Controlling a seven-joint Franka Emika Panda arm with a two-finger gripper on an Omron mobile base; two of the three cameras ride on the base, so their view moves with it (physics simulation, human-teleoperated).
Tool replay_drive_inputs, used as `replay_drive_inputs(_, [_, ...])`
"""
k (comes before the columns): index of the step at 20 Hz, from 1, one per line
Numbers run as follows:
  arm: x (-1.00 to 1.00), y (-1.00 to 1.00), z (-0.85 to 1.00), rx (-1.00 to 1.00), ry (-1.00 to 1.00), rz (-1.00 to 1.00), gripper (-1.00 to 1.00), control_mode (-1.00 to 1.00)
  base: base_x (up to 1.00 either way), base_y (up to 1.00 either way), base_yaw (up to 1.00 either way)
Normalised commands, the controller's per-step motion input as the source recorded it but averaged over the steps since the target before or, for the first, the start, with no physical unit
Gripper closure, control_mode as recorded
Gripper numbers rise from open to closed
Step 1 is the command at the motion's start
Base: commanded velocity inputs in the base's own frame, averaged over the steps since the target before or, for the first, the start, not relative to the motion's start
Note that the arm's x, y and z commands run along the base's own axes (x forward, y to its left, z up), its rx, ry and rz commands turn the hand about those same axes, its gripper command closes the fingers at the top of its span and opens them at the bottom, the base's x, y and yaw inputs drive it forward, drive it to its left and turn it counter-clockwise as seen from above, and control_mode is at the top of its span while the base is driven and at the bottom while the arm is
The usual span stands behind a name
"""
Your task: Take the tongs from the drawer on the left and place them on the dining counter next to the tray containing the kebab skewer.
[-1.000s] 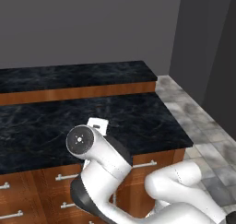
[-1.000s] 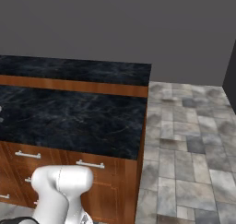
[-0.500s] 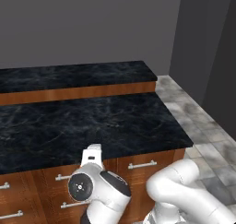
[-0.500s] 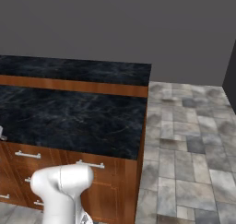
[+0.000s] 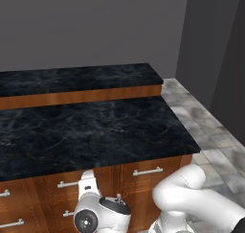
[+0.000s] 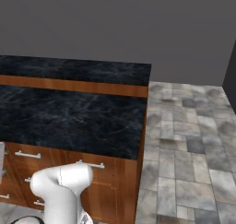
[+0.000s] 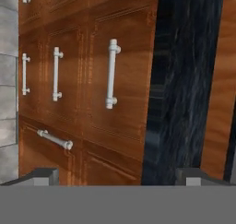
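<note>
- The dining counter [image 5: 91, 126] is the biggest thing here — a long black marble top with fine whitish veins, set in two steps, the rear step higher and edged by a reddish-brown wooden band; the right base view shows the same top [image 6: 69, 114] ending in a square corner.
- The grey stone-tile floor [image 6: 189, 144] spreads to the right of the counter, up to a plain dark wall.
- The wooden base under the top carries rows of closed drawer fronts. The top drawer [image 5: 148, 172] at the right end has a horizontal silver bar handle [image 5: 147, 171]; all fronts sit flush, none pulled out.
- The arm's white elbow [image 5: 191, 201] bulges at the lower right of the left base view, with the round wrist [image 5: 88, 218] low in front of the drawers.
- In the hand view, rolled sideways, a drawer front [image 7: 117, 75] with its bar handle [image 7: 112, 74] stands just ahead, beside the counter's black edge [image 7: 184, 80].
- The gripper [image 7: 117, 177] has its two dark fingertips [image 7: 41, 176] spread wide apart — jaws open, nothing between them.
- The tongs are not visible; with every drawer closed, I cannot tell where they lie.
</note>
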Motion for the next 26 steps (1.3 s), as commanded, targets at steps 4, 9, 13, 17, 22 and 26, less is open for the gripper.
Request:
replay_drive_inputs(4, [0.29, 0.58, -0.58, -0.03, 0.0, 0.06, -1.0, -1.0, 0.0, 0.0, 0.0])
replay_drive_inputs(9, [0.26, 0.32, -0.29, -0.01, -0.1, 0.01, -1.0, -1.0, 0.0, 0.0, 0.0])
replay_drive_inputs(13, [0.25, 0.16, -0.02, -0.02, -0.18, 0.0, -1.0, -1.0, 0.0, 0.0, 0.0])
replay_drive_inputs(17, [0.01, 0.16, -0.09, -0.13, -0.21, -0.01, -1.0, -1.0, 0.0, 0.0, 0.0])
replay_drive_inputs(22, [0.07, 0.03, -0.02, -0.03, -0.04, 0.0, -1.0, -1.0, 0.0, 0.0, 0.0])
replay_drive_inputs(26, [0.03, 0.0, 0.0, 0.0, 0.0, 0.0, -1.0, -1.0, 0.0, 0.0, 0.0])
